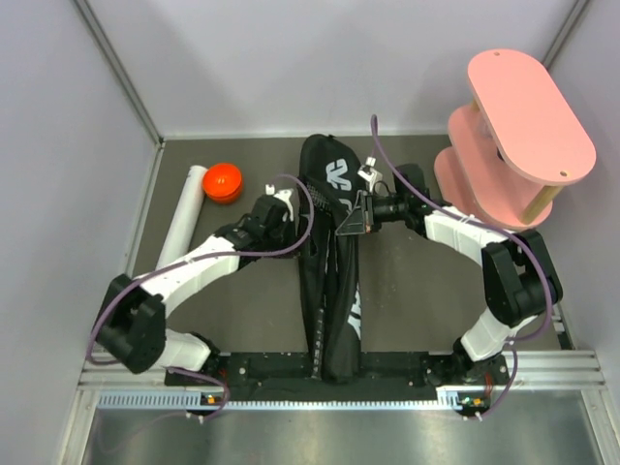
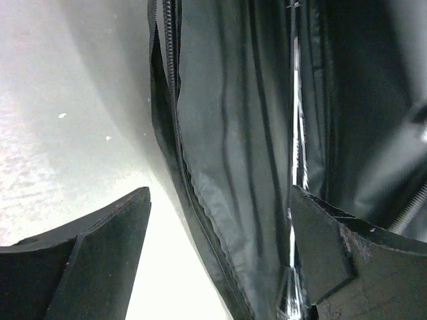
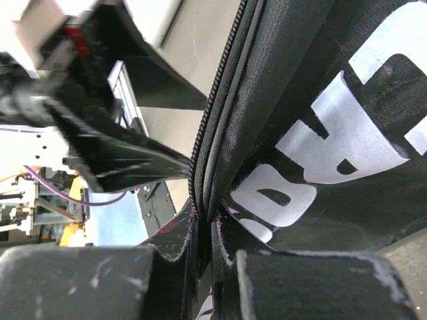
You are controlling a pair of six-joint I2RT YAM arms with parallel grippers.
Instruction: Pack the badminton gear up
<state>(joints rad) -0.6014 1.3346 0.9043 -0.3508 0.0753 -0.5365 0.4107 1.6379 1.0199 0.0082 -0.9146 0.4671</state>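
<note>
The dull brown table (image 1: pixel 417 291) carries a black bag (image 1: pixel 334 320), stretched lengthwise between the left gripper (image 1: pixel 294 215) and the right gripper (image 1: pixel 349 219). Outward of the left gripper lies a white tube (image 1: pixel 182 225), with an orange cap (image 1: pixel 223 182) just beside its far end. Outward of the right gripper stands a pink shelf (image 1: pixel 523 136).

matt woven cloth bag (image 3: pixel 280 80), smooth plastic cap (image 1: pixel 223 181)

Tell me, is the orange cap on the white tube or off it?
Off: the orange cap sits beside the far end of the white tube, not over it.
</note>
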